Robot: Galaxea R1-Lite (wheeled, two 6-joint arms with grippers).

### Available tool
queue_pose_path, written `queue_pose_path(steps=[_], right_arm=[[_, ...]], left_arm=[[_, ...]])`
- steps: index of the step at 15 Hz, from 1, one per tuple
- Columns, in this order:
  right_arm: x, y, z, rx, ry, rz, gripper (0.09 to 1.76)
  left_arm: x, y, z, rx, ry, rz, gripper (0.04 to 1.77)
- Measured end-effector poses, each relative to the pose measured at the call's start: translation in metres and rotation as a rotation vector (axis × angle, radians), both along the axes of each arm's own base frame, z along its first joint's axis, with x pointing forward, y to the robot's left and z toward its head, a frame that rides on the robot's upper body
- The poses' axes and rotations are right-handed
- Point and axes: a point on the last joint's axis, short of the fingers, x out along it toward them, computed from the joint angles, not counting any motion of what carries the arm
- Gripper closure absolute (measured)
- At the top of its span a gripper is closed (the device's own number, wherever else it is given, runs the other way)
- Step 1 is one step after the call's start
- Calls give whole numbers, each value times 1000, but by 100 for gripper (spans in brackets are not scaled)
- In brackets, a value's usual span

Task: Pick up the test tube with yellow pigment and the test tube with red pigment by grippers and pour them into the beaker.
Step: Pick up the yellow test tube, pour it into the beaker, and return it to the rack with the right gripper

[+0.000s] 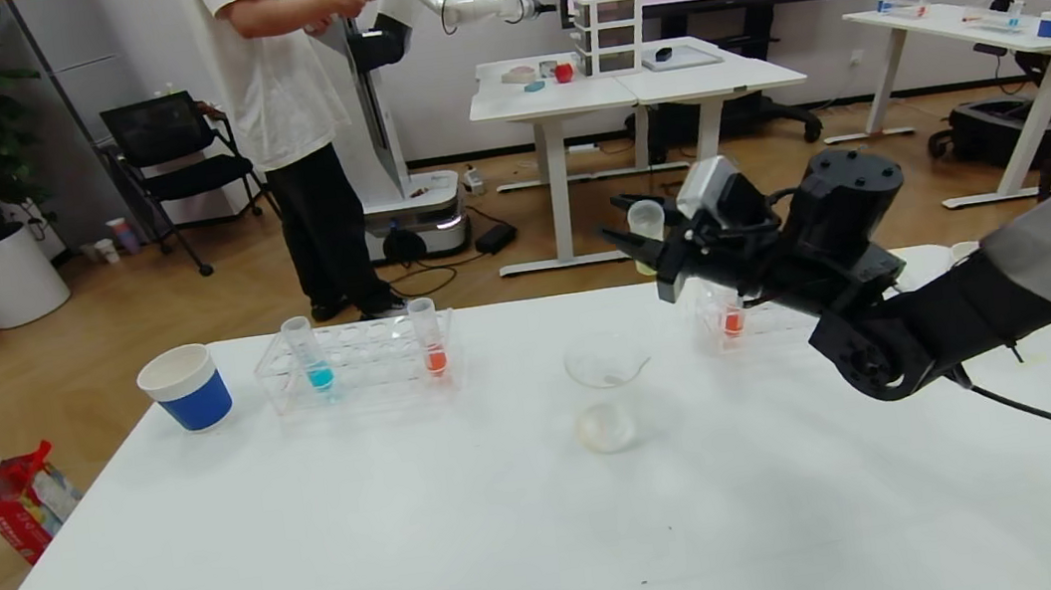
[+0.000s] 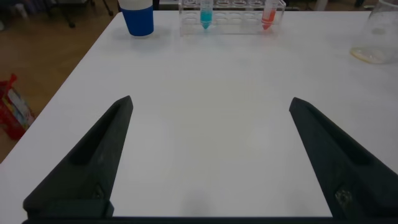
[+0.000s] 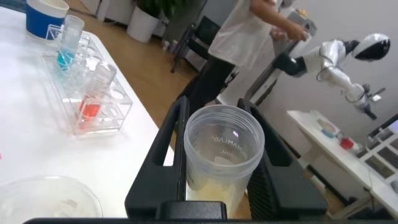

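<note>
Four tubes, two racks, one beaker (image 1: 605, 362) and one paper cup (image 1: 186, 387) are seen. The test tube with yellow pigment (image 1: 646, 232) is clamped in the right gripper (image 1: 646, 255), raised behind and right of the beaker, long axis near upright, mouth upward, yellow at its base. One test tube with red pigment (image 1: 732, 315) stands in the right rack (image 1: 759, 321); another (image 1: 428, 337) shares the left rack (image 1: 358, 361) with a blue tube (image 1: 307, 352). The beaker holds only pale residue. The left gripper (image 2: 208, 158) is spread wide, empty, over bare table (image 1: 416, 549) nearer the robot than the left rack.
</note>
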Motion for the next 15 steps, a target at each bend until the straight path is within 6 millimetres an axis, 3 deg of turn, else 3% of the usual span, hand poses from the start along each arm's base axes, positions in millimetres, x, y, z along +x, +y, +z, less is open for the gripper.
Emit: queue_pose_path(steps=[3,10,15], right_arm=[[6,12,-6,-56,-141,46,132],[36,17,-13,-156,-371,41,132],[42,17,-20,-247,-528,133,132]], left_arm=[[0,0,0,0,0,0,6],[0,0,0,0,0,0,6],[0,0,0,0,0,0,6]])
